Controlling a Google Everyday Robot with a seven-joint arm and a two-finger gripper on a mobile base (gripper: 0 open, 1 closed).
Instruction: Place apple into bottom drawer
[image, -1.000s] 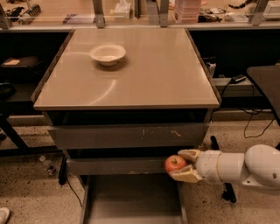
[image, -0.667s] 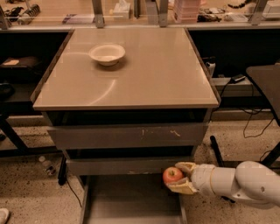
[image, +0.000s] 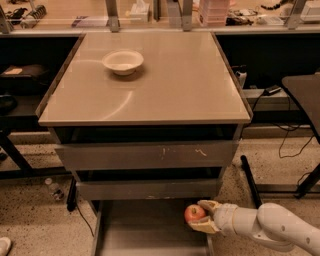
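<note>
The small red apple (image: 194, 214) is held in my gripper (image: 202, 216), which reaches in from the lower right on a white arm. The fingers (image: 208, 205) close around the apple from above and below. The apple hangs just above the right side of the bottom drawer (image: 145, 230), which is pulled out at the foot of the cabinet and shows a flat grey floor. Its front part is cut off by the picture's lower edge.
A cream-white bowl (image: 123, 62) sits on the cabinet's beige top (image: 165, 80). The scratched upper drawer (image: 145, 155) and the middle drawer (image: 145, 189) are slightly out. A dark table (image: 305, 95) stands at right, with cables on the speckled floor.
My gripper has carried the apple downward and a little left, from beside the middle drawer's right end to just over the open bottom drawer's right side.
</note>
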